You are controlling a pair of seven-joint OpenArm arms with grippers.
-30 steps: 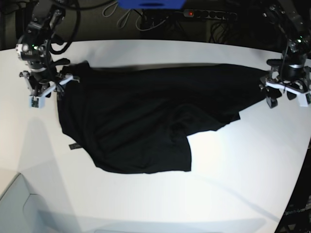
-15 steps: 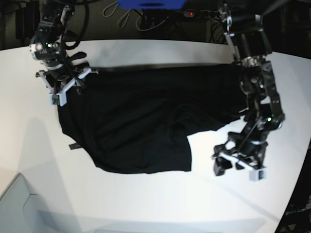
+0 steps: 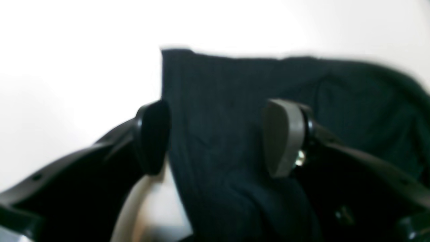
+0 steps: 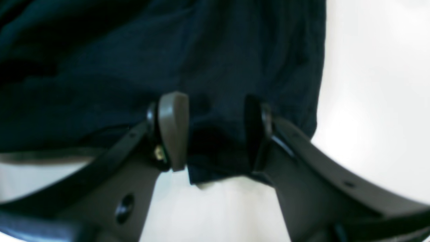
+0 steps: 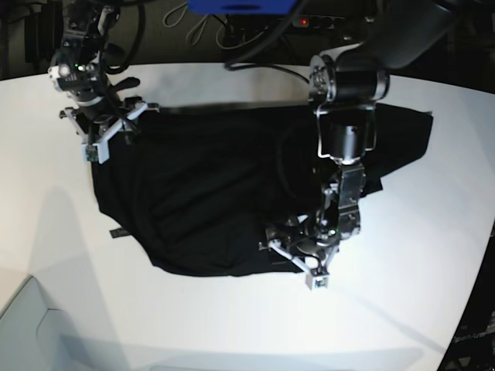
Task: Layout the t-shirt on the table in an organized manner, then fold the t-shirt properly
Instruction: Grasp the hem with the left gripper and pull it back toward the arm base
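The black t-shirt [image 5: 201, 193] lies spread and rumpled across the white table [image 5: 402, 309]. My left gripper [image 5: 296, 261] hangs open over the shirt's near hem corner. In the left wrist view, dark cloth [image 3: 218, 101] runs between the left gripper's [image 3: 218, 137] widely spaced fingers, with a cloth corner just beyond them. My right gripper [image 5: 116, 130] sits at the shirt's far left corner. In the right wrist view, the right gripper [image 4: 215, 134] is open, its fingers on either side of a cloth edge [image 4: 215, 168]. A small tag [image 5: 116, 233] pokes out at the left hem.
A power strip [image 5: 332, 23], cables and a blue object [image 5: 240, 6] sit behind the table's far edge. The left arm's column [image 5: 348, 116] stands over the shirt's middle right. A pale grey object [image 5: 23, 325] lies at the near left. The table's curved edge runs down the right side.
The left arm swung from the shirt's far right tip down toward the middle, ending over the near hem corner. The right gripper shifted slightly right onto the shirt's left corner.
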